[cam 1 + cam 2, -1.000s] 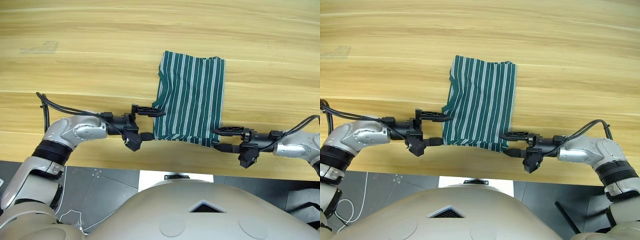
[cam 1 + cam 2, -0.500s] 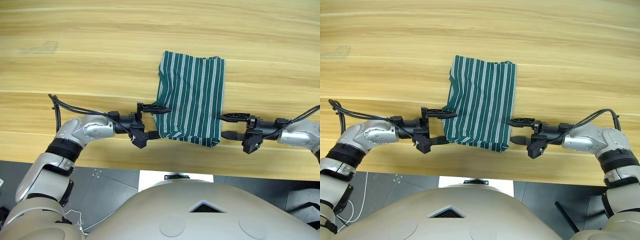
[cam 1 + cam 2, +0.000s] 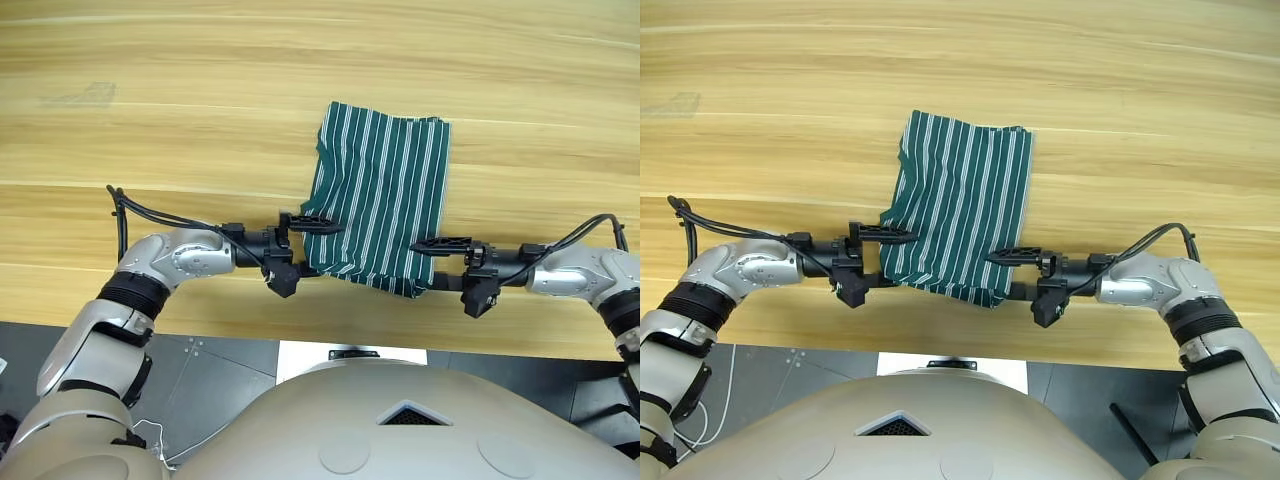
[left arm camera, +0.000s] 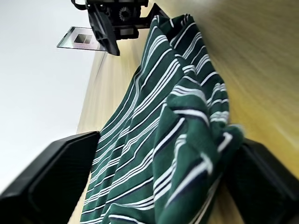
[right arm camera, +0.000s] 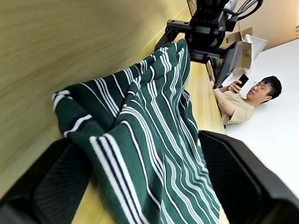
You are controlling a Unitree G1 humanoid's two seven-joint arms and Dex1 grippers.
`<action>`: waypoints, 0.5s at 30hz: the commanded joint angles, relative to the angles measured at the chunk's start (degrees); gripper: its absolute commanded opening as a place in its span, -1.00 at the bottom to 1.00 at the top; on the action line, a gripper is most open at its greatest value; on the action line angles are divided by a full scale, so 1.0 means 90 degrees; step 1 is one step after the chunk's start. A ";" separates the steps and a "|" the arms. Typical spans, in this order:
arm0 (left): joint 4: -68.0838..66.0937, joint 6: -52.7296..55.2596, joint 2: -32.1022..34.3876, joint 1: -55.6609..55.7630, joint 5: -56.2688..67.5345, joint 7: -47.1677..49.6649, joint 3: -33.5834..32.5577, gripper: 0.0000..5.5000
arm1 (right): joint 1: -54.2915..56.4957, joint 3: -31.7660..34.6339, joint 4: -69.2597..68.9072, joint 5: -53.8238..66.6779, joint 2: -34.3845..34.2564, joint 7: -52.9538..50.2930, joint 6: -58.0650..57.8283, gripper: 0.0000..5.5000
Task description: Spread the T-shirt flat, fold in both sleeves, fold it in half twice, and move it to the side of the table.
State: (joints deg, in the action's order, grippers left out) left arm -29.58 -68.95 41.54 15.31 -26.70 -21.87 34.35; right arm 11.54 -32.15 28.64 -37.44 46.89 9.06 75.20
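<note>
1. The pale wooden surface (image 3: pixel 200 120) spans the head views from edge to edge.
2. The green T-shirt (image 3: pixel 385 190) with white stripes lies folded into a narrow oblong just right of centre in the left eye view. Its near end is bunched and about as wide as its far end.
3. The left gripper (image 3: pixel 325 247) sits at the shirt's lower-left corner, jaws spread with the striped cloth between them.
4. The right gripper (image 3: pixel 420 263) sits at the lower-right corner, jaws likewise spread around the bunched fabric.
</note>
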 commanded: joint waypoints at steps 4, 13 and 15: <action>-0.0570 0.0342 0.0112 -0.0295 -0.1023 -0.0344 0.0431 0.18 | -0.0029 -0.0033 0.0375 -0.0627 -0.0269 0.0061 -0.0265 -0.05; -0.0944 0.0356 0.0079 -0.0191 -0.1125 -0.0176 0.0463 -0.37 | 0.0012 0.0034 0.0545 -0.0837 -0.0385 -0.0111 -0.0354 -0.63; -0.1004 0.0350 0.0088 -0.0168 -0.1149 -0.0135 0.0454 -0.44 | 0.0036 0.0037 0.0590 -0.0865 -0.0399 -0.0130 -0.0358 -0.75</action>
State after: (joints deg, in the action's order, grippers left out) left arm -33.55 -70.11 41.43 16.53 -29.56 -20.84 36.11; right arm 11.81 -31.52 32.34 -41.88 43.41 7.06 74.47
